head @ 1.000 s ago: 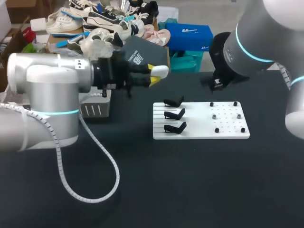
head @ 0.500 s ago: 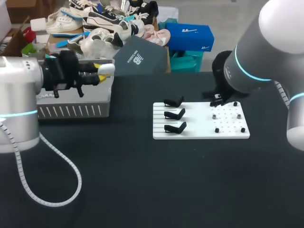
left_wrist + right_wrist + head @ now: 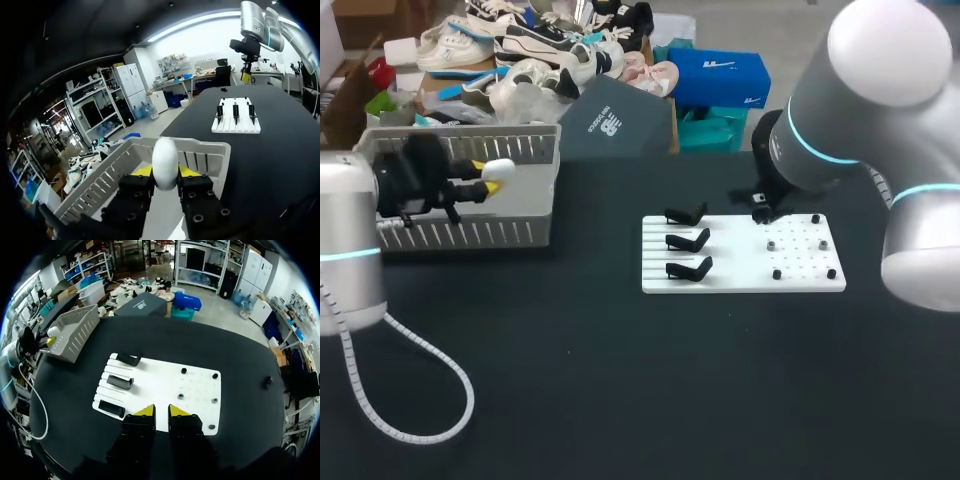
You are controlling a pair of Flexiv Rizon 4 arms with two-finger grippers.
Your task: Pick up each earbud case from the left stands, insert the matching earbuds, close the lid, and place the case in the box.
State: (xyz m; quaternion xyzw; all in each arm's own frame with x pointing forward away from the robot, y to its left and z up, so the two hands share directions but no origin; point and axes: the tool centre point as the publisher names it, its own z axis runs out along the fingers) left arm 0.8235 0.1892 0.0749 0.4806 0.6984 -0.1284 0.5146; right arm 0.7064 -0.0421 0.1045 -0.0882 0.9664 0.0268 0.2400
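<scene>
**A:** Your left jaws pinch the earbud case point(image 3: 165, 162) from both sides. One yellow tip point(image 3: 142, 171) shows on each flank, spread just wide enough for it.

**B:** The case is a smooth white oval, glossy, standing on end between those tips. From above you see it as a pale rounded knob point(image 3: 500, 168) at the end of your left arm. Its lid seam is too small to make out.

**A:** It hangs over the inside of the grey slatted box point(image 3: 210, 156), clear of the walls. The box point(image 3: 525, 222) sits at the left rear of the bench point(image 3: 620, 380).

**B:** Your right jaws stand close together, with a slim gap between the yellow tips point(image 3: 146, 410) and nothing in it. They touch nothing.

**A:** They hover above the near edge of the white board point(image 3: 155, 382). In the overhead view your right arm is over the board's point(image 3: 740, 280) far edge.

**B:** On the board's left half lie three black stands point(image 3: 688, 240) in a row, all bare. Small dark pieces point(image 3: 776, 273) dot its right half, too small for you to identify.
</scene>
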